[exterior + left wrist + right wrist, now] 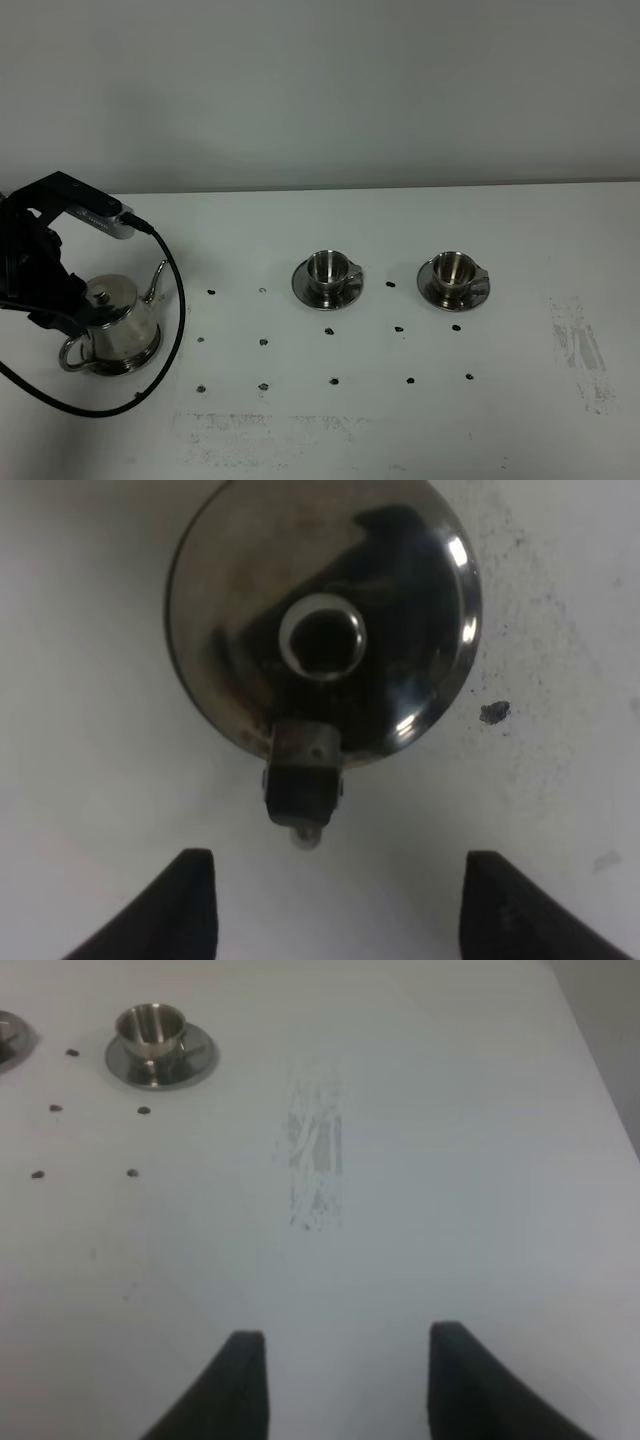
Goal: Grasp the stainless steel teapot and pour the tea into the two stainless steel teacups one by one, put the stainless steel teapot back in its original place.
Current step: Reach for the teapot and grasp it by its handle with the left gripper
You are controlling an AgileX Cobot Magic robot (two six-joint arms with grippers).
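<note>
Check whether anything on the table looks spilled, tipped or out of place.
Nothing spilled or tipped. The teapot stands upright at the left, and both cups sit upright on their saucers. The only oddities are a scuffed patch on the table right of the cups and dark dots around them, which look like surface marks.

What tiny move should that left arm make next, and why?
Probably ease the left pincer forward until the teapot's loop handle sits between its fingers. It is open and empty, with the handle just ahead and the pot upright. That assumes the teacups still need tea, which I cannot see.
</note>
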